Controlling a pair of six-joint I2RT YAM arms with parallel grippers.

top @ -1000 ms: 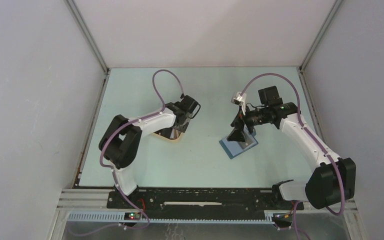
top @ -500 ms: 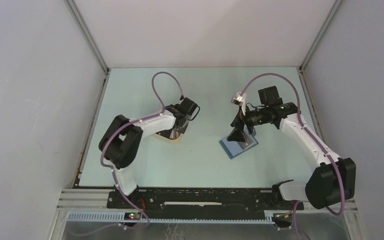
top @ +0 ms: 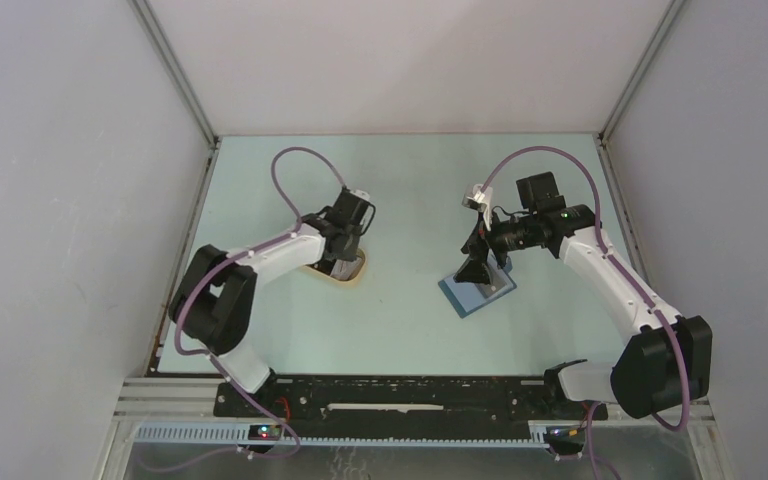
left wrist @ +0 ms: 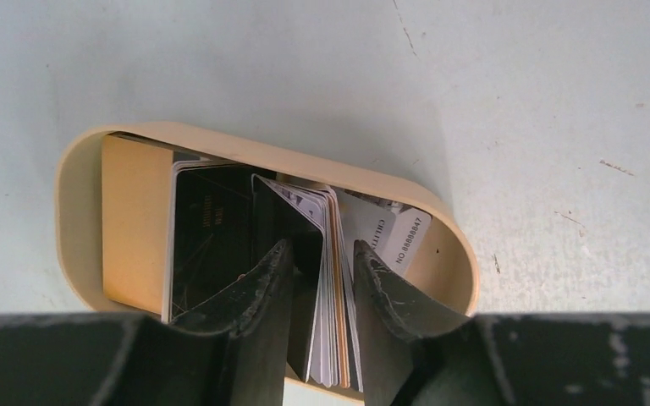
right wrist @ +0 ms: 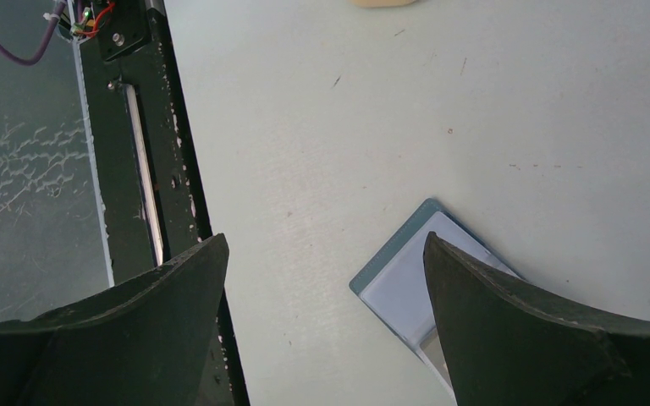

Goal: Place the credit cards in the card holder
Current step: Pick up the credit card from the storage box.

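Note:
The credit cards (left wrist: 328,222) are in a tan oval tray (left wrist: 76,194): a dark one (left wrist: 207,220) lies flat, several stand on edge, and pale ones (left wrist: 406,237) lean at the right end. My left gripper (left wrist: 322,246) reaches into the tray (top: 352,277), its fingers pressed on either side of the upright bundle. The card holder (top: 476,287) lies open on the table, its pale blue inside up. My right gripper (right wrist: 325,238) hangs open well above it, with its right finger over the holder (right wrist: 406,288). In the top view the left gripper (top: 343,262) hides most of the tray.
A black rail (right wrist: 140,169) runs along the near edge of the table, left of the right gripper. Grey walls enclose the pale green table (top: 410,180) on three sides.
My left arm has swung a little to the left, its gripper still down at the tray, and its jaws have narrowed onto the standing cards. The right arm has not moved.

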